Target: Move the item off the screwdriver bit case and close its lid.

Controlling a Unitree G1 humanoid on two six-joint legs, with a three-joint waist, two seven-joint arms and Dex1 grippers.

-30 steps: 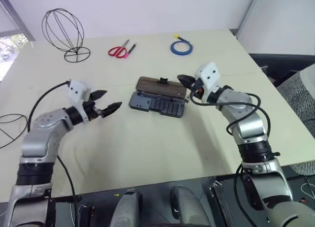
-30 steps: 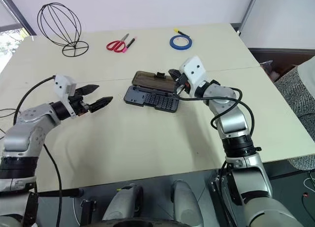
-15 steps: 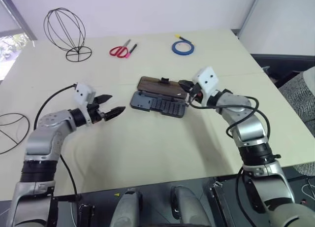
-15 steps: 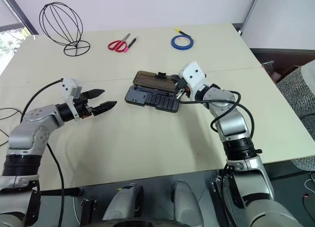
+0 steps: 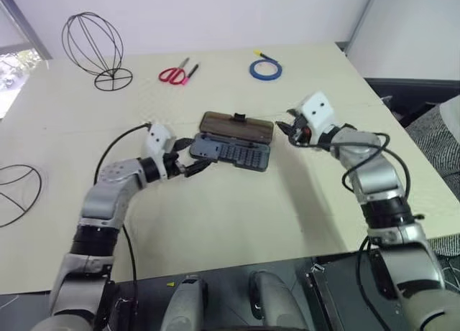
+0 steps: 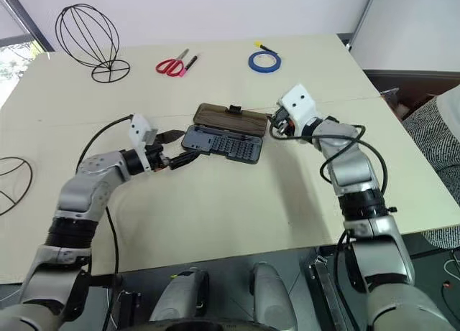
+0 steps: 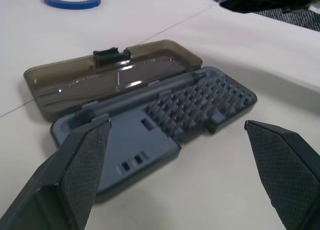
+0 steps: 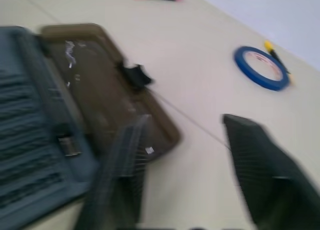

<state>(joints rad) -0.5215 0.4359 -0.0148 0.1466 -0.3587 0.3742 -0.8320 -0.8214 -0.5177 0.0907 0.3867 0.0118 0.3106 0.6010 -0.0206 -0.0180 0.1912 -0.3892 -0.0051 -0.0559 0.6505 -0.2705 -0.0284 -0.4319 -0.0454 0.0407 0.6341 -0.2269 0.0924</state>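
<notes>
— Lying open in the middle of the cream table [image 5: 215, 223], the screwdriver bit case [image 5: 230, 151] shows its rows of bits, its smoky-brown lid [image 5: 237, 126] flat on the tabletop behind the tray. You see that from your side too?

— I do. The small black latch tab [image 5: 238, 117] stands at the middle of the lid's far edge. And the wire thing?

— The item [image 5: 93, 47], that balloon-shaped wire cage on its ring base, stands upright at the far left corner of the table, well apart from the case.

— What are the arms doing?

— The left gripper [image 5: 188, 157] is at the case's left end, its two black fingers spread wide, one tip just beside the tray's corner. Whether it touches, I can't say. It holds nothing.

— And the other?

— The right gripper [image 5: 291, 127] hangs just off the lid's right end, pointing toward it. In the right wrist view its fingers [image 8: 260, 175] stand parted with bare table between them, gripping nothing.

— Anything else on the table?

— Red-handled scissors [image 5: 175, 73] and a blue tape roll [image 5: 265, 68] along the far edge, and another wire ring [image 5: 18, 191] at the left edge.
</notes>
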